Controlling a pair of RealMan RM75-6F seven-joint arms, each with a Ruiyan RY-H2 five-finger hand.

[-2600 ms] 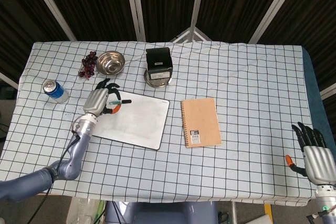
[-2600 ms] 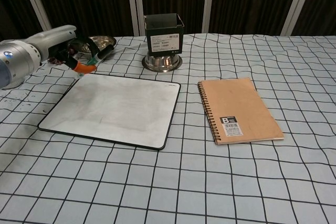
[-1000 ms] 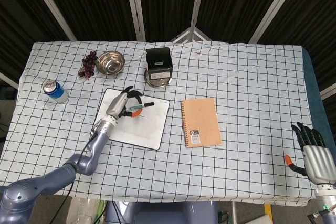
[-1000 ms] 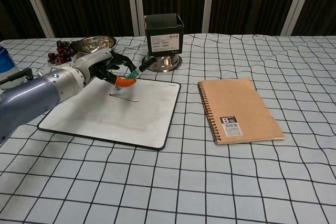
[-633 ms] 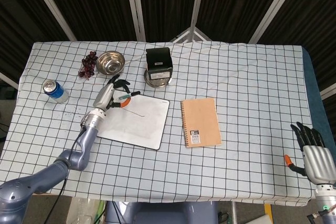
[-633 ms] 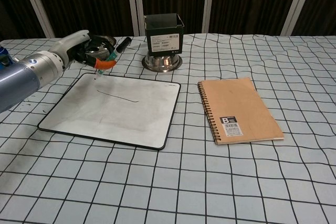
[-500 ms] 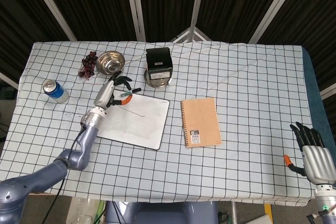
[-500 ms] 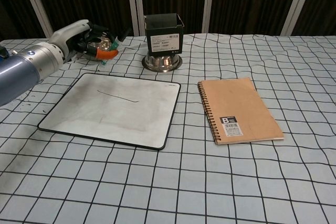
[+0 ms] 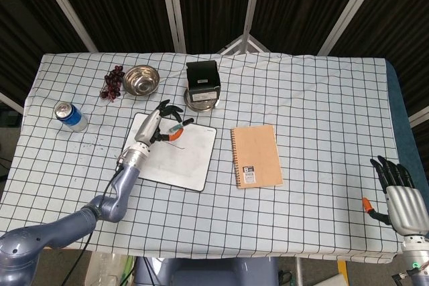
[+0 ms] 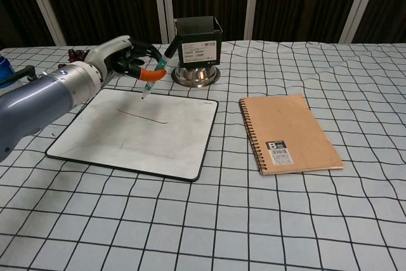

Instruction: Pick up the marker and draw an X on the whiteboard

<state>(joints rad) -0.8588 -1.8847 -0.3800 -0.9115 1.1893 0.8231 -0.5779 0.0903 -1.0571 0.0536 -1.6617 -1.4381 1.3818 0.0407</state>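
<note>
Marker (image 10: 154, 72): pinched in left hand (image 10: 124, 56), tip down over far edge of whiteboard (image 10: 136, 132), barrel slanting up toward the far right. One stroke drawn. Right hand (image 9: 401, 195): fingers spread, holding nothing, at table's far right edge.

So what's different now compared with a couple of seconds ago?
The left hand, holding the marker throughout, swept across the whiteboard, leaving one dark stroke, pulled back toward the steel bowl, and now hovers over the board's top edge again. The second stroke of the X is missing. The right hand, notebook and black box stayed put.
</note>
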